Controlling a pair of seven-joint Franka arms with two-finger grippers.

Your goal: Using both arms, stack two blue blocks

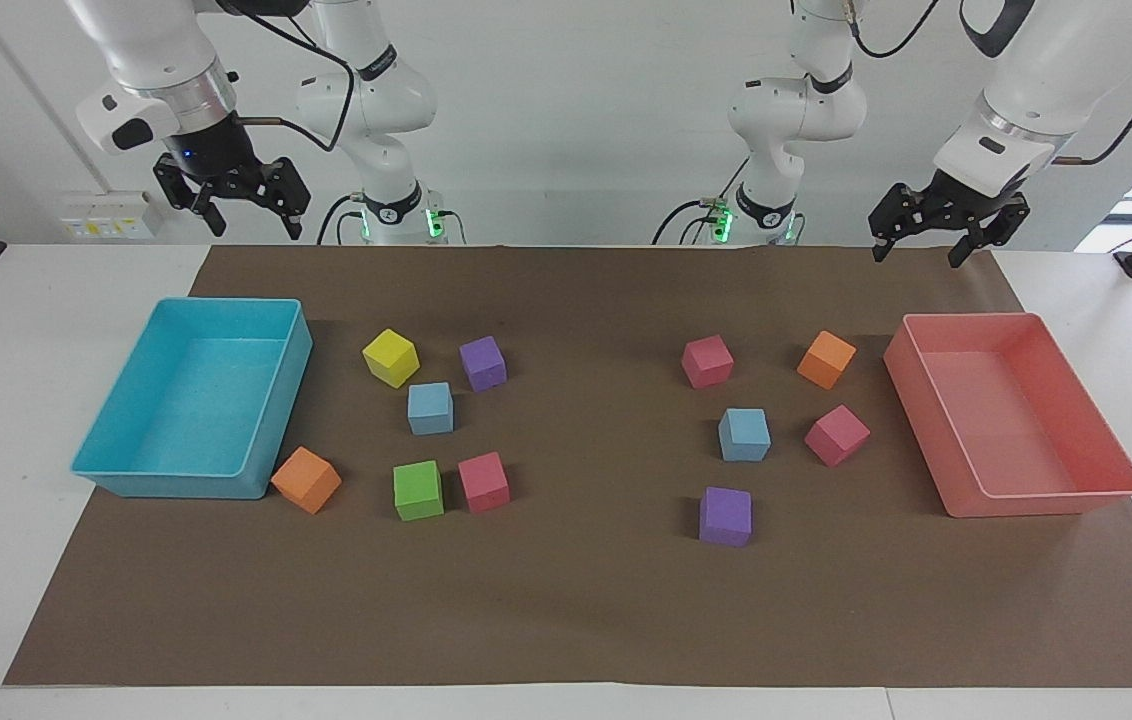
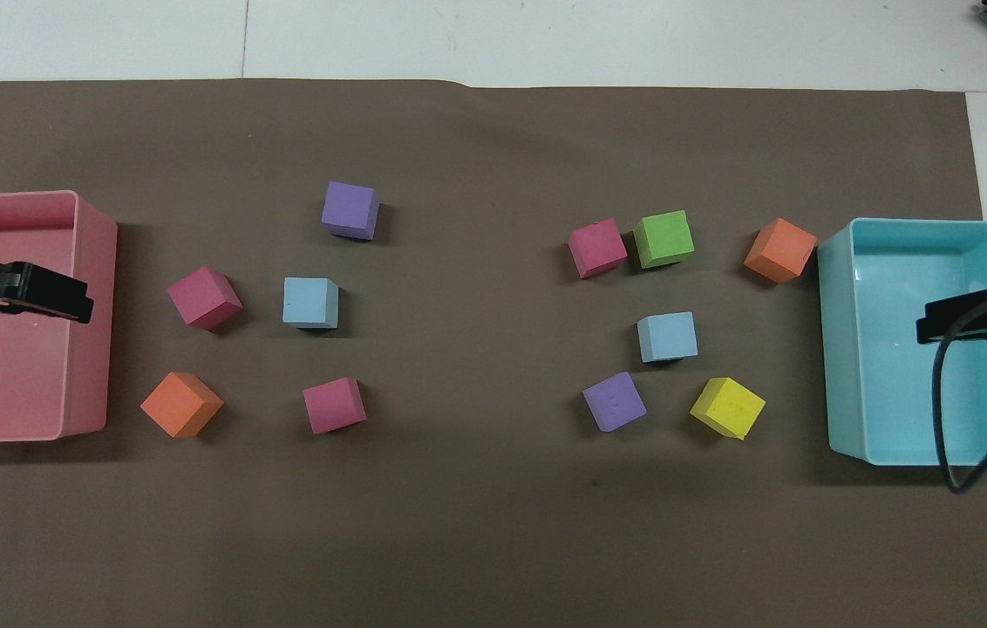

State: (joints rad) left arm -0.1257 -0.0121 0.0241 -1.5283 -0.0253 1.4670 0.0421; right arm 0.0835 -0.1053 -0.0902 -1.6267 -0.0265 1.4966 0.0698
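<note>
Nothing picked yet; both blue blocks sit flat on the brown mat (image 1: 566, 620), well apart.

Landmark: the pink tray (image 1: 1106, 492). One blue block (image 1: 744, 434) is near it, with a magenta cube (image 1: 837, 435) between the two. The other blue block (image 1: 430, 408) is well apart from the pink tray, toward the turquoise tray (image 1: 96, 470) at the right arm's end, w/ a yellow cube (image 1: 391, 357) and a purple cube (image 1: 483, 363) just beside it on the robots' side.

Left gripper (image 1: 921, 240) hangs high over the pink tray's robot-side end, jaws spread wide, empty. Right gripper (image 1: 246, 212) hangs over the turquoise tray, also wide and empty.

Step in hand, as I read it — each arm reaches for its own blue block. To do it well: come straight down, fingers squared to the block's flat faces. The right arm's block is crowded, so probably close across the faces clear of the yellow & purple cubes. Grip mid-height, lightly; looks like foam, may squash. Lift clear before travelling, then one arm sets down while the other places on top, edges aligned.
</note>
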